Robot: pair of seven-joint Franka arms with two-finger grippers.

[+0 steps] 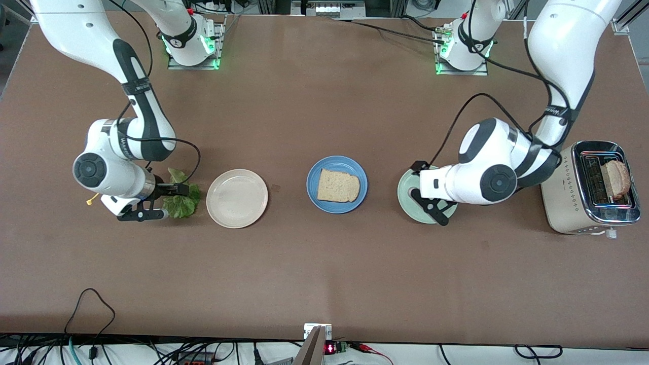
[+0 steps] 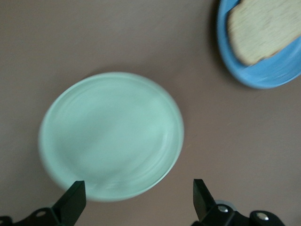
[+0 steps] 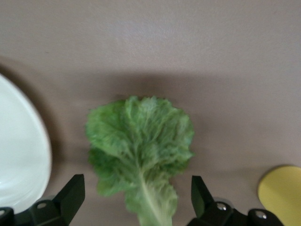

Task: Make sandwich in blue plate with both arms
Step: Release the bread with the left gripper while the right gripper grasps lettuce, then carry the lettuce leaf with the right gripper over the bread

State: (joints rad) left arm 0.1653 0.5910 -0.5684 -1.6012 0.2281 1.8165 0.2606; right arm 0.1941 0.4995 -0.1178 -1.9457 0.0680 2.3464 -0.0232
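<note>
Both arms bend low over the bench (image 1: pixel 324 274). The left end effector (image 1: pixel 431 203), released, hangs over the green plate (image 1: pixel 405 195); the right end effector (image 1: pixel 162 202), released, straddles the lettuce (image 1: pixel 181 205). At frame center, the blue plate (image 1: pixel 314 195) holds one bread slice (image 1: pixel 338 186). The toaster (image 1: pixel 563 203), at frame right, holds another slice (image 1: pixel 617 178).

in the front view the left arm's white wrist covers much of the pale mint-green round plate (image 1: pixel 405 195), and the right arm hides part of the crinkled green lettuce leaf (image 1: pixel 181 203). the left wrist view is blurred, and its edge cuts off the round medium-blue plate (image 2: pixel 263 77) and the pale brown-crusted bread slice (image 2: pixel 263 28) on it. the right wrist view's edges cut off the lettuce stem, the cream-white plate (image 3: pixel 19 155) and a yellow object (image 3: pixel 282 195) too partial to identify. the bread slice (image 1: pixel 617 178) in the beige toaster (image 1: pixel 568 203) is partly sunk in its slot.
</note>
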